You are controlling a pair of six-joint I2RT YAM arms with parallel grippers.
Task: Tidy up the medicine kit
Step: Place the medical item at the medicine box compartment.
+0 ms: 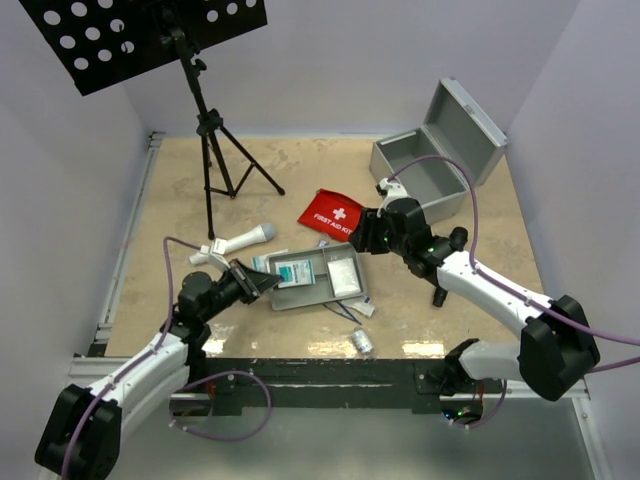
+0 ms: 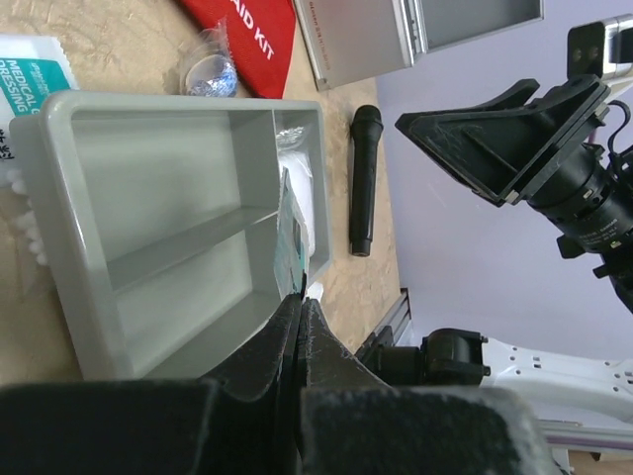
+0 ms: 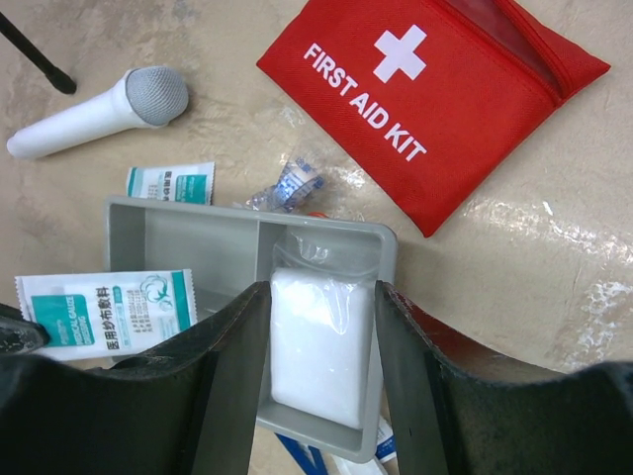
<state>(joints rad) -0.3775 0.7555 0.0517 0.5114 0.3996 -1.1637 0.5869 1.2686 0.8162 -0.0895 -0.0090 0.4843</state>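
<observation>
The grey divided tray (image 1: 300,298) (image 2: 59,178) (image 3: 391,247) lies mid-table. A white gauze pack (image 3: 316,346) (image 1: 343,275) rests in its end compartment. My right gripper (image 1: 368,238) (image 3: 321,287) hovers open above that pack, one finger to each side of it in the wrist view. My left gripper (image 1: 265,283) (image 2: 300,297) is shut on the edge of a teal-and-white dressing packet (image 1: 295,270) (image 3: 109,312) (image 2: 290,233), held over the tray. The red FIRST AID KIT pouch (image 1: 332,213) (image 3: 435,99) (image 2: 247,35) lies beyond the tray. The silver metal case (image 1: 440,150) (image 2: 366,40) stands open at the back right.
A black tripod stand (image 1: 210,130) rises at the back left. A white microphone (image 1: 240,240) (image 3: 99,114) lies left of the tray. A wrapped bandage (image 3: 292,186) (image 2: 210,71) and a teal packet (image 3: 170,182) lie by its far rim. A black stick-shaped object (image 2: 363,178) and a small roll (image 1: 362,342) lie nearby.
</observation>
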